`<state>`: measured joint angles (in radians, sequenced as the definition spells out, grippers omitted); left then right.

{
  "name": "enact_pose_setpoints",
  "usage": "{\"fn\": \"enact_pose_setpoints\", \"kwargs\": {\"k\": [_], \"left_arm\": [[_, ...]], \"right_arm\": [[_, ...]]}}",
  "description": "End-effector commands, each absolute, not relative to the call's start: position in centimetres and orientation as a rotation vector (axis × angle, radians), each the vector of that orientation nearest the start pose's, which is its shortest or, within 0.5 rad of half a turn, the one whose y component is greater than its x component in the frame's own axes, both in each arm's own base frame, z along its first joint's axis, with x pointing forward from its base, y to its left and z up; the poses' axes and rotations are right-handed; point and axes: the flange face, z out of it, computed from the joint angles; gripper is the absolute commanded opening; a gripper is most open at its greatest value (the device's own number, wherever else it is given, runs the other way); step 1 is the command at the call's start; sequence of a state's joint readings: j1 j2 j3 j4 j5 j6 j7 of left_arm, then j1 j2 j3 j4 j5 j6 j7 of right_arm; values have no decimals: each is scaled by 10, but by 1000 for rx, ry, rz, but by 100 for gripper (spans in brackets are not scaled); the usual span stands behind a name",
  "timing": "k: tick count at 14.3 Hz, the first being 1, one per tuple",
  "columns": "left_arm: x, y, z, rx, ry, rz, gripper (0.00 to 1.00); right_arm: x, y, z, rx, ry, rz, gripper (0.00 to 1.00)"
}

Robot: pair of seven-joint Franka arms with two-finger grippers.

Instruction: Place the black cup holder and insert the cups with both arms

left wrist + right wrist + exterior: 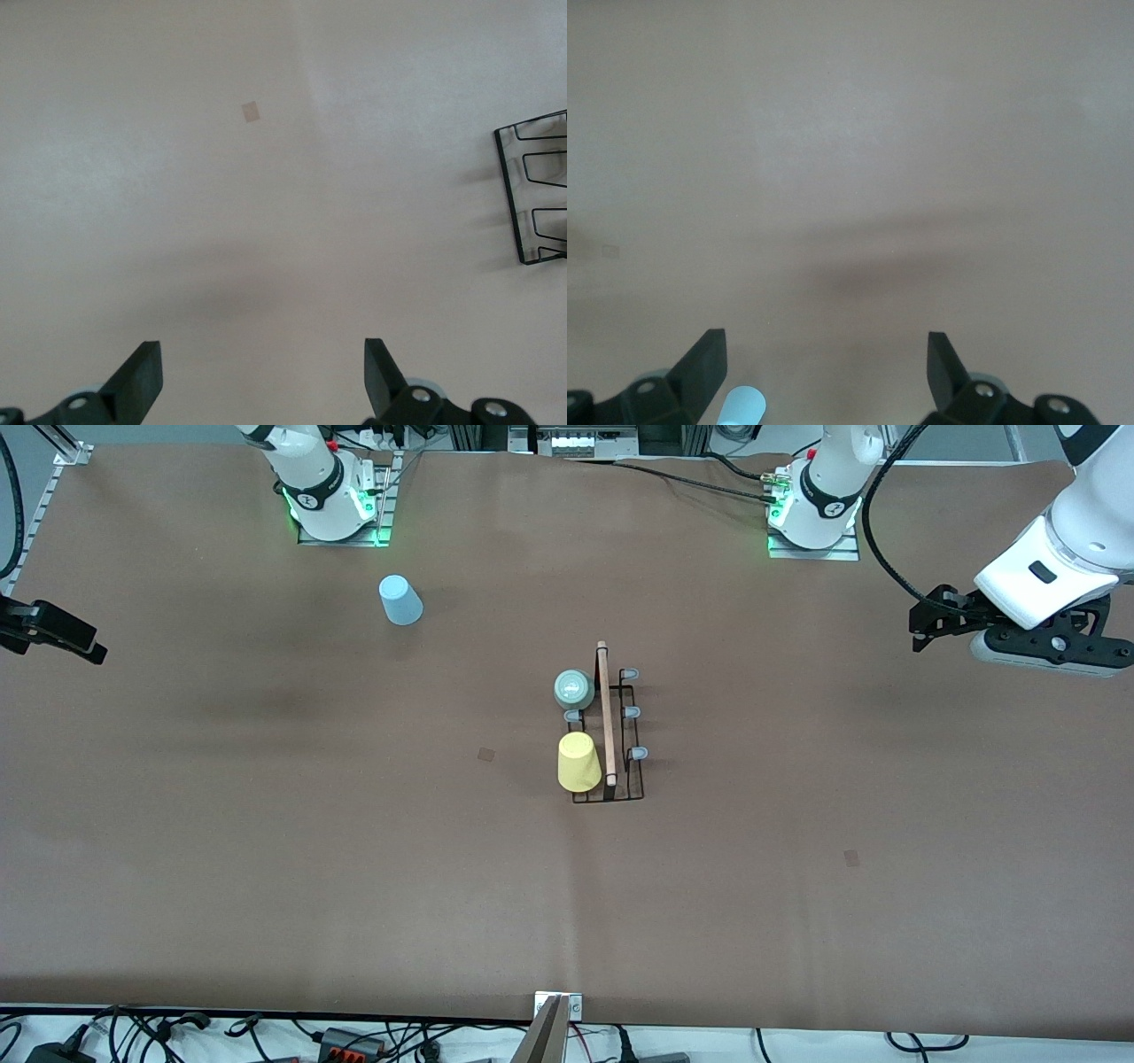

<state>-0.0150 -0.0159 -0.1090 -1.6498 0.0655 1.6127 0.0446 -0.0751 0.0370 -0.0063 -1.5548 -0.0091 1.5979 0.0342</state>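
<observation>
The black cup holder (631,779) stands at the table's middle, its wooden handle (607,717) on top. A mint green cup (573,688) and a yellow cup (578,762) sit upside down on prongs on the side toward the right arm's end. A light blue cup (400,600) stands upside down on the table near the right arm's base; it also shows in the right wrist view (742,407). My left gripper (921,627) (263,372) is open and empty over the left arm's end. My right gripper (84,642) (826,367) is open and empty at the right arm's end.
The corner of the holder's wire base (532,195) shows in the left wrist view. Small tape marks (486,754) (851,857) lie on the brown table cover. Cables (354,1036) and a mount (556,1027) line the table's edge nearest the front camera.
</observation>
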Motion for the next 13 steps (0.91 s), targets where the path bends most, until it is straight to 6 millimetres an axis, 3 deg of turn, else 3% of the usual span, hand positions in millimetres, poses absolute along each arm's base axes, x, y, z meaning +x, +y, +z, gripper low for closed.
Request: {"fn": "enact_pose_setpoints", "kwargs": {"k": [1,7,11,13], "left_arm": [[547,-59,604,-3084,234,2,100],[542,-61,608,-3087,132,42,100],[545,-46,619,-3155,48,14,100],[545,-48,619,-3154,48,11,100]], "right_arm": [[559,-39,622,-3145,174,3,100],[561,-35,624,-3140,144,-17,100],[559,-38,626,-3139,161,-12,100],[560,-39,626,-3140,154,-17,100]]}}
